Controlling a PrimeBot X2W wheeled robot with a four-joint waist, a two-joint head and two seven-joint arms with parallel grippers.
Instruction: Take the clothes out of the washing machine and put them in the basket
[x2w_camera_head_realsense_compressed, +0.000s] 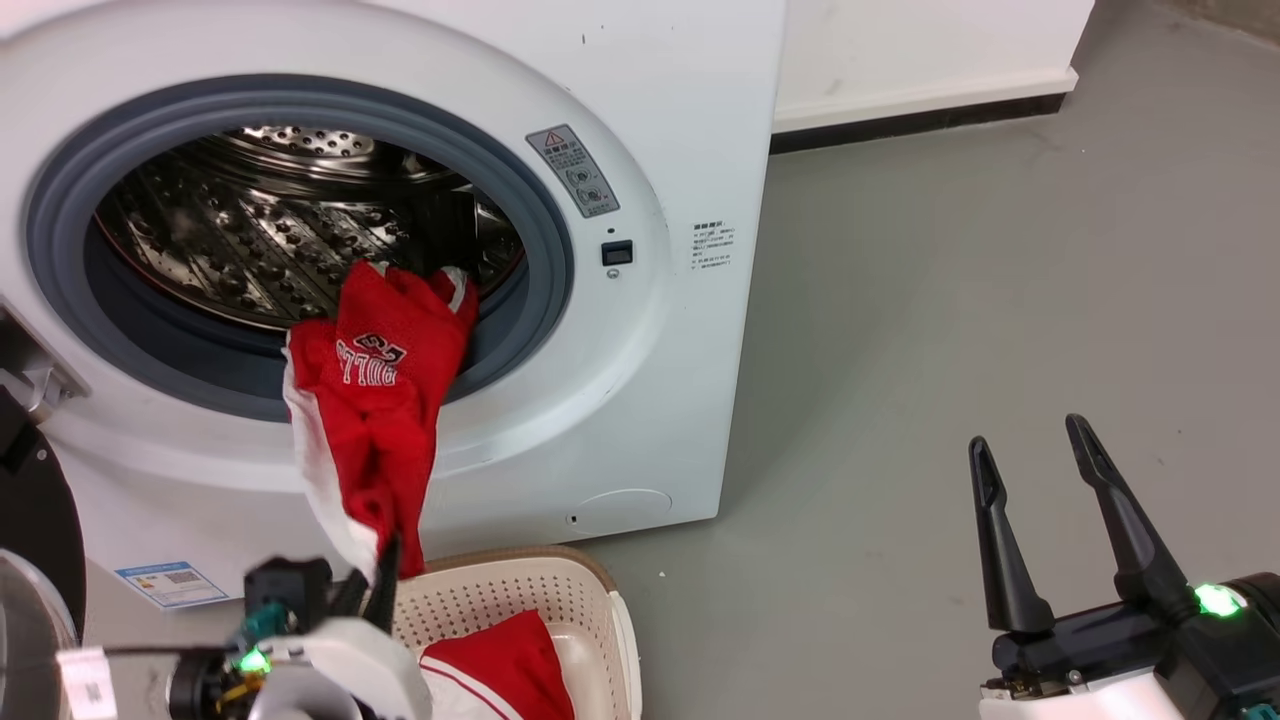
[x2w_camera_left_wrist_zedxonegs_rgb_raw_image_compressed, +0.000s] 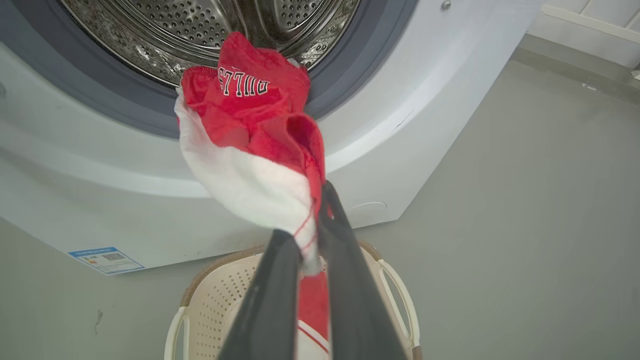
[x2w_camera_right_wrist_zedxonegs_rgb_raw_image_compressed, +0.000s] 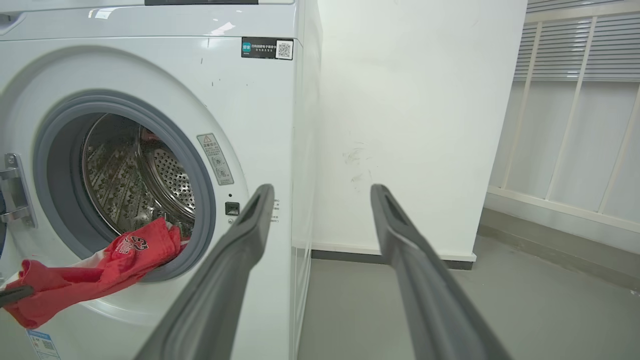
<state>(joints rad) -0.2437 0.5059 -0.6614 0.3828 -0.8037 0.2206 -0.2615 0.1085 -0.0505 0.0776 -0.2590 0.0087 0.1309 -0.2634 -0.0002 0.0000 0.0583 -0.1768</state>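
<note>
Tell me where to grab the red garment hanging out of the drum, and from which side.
Grip the bunched lower end of the red garment, from below and in front: it hangs free there above the basket, its top draped over the grey seal. The left gripper is shut on that end.

Laundry room, washing machine (x2w_camera_head_realsense_compressed: 660, 380), grey floor (x2w_camera_head_realsense_compressed: 1000, 300)
</note>
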